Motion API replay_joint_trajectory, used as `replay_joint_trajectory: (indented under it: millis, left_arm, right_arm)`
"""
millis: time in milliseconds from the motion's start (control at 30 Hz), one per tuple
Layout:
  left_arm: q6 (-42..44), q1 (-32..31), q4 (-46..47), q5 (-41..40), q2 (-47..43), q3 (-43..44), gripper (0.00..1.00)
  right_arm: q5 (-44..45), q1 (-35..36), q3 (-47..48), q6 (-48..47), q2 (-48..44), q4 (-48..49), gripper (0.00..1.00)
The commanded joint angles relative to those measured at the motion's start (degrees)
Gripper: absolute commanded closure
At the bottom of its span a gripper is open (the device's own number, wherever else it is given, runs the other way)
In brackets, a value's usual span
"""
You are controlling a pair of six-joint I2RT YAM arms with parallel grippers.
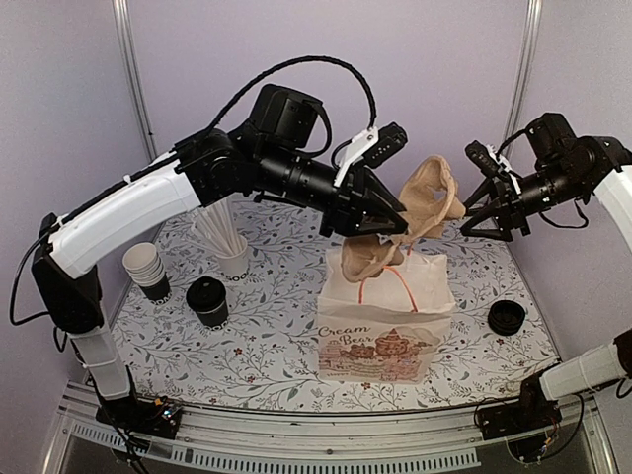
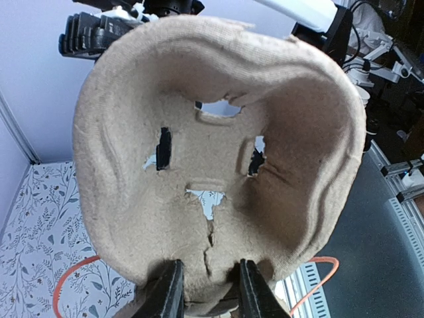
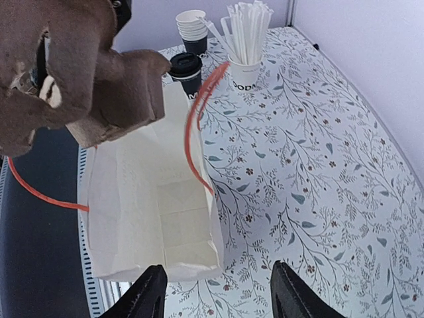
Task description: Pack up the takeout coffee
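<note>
Floral tabletop below: left gripper pinches the pulp cup carrier above the paper bag. Right gripper hangs spread, empty, just right. Takeout coffee stands left, beside the cup stack.

You find the bag in the middle of the table, with the pulp carrier in the air just above its mouth. Left of it stands the takeout coffee — behind that, the cup stack and the straw holder. The loose lid lies right of the bag.
</note>
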Motion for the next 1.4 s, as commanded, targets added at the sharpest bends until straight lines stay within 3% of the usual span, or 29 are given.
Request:
replay_joint_trajectory:
  millis: [0, 167, 400, 800, 1033, 1367]
  left_arm:
    - [1.6, 0.2, -3.9, 0.1, 2.6, 2.5, 0.76]
    - [1.7, 0.8, -5.0, -0.8, 4.1, 3.0, 0.76]
    - [-0.9, 1.8, -5.1, 3.9, 5.4, 6.9, 0.77]
    - [-3.0, 3.2, -2.1, -0.3, 1.7, 10.3, 0.75]
    - [-6.5, 2.8, -2.7, 6.1, 7.3, 13.0, 0.76]
    - [-6.0, -0.7, -3.9, 4.8, 8.4, 10.1, 0.76]
  right_arm:
    - [-7.5, -9.1, -6.7, -8.5, -1.8, -1.2, 0.44]
    - [-14.7, -17.4, -17.1, -9.6, -4.2, 5.0, 0.45]
    - [-16.6, -17.5, -30.3, 0.5, -9.6, 21.3, 0.46]
    - [-18.2, -17.5, -43.8, 5.7, -12.8, 32.9, 0.46]
    - [-15.2, -17.6, -48.1, 7.7, -17.1, 38.4, 0.46]
    - [-14.0, -17.6, -49.5, 8.5, -16.8, 39.9, 0.46]
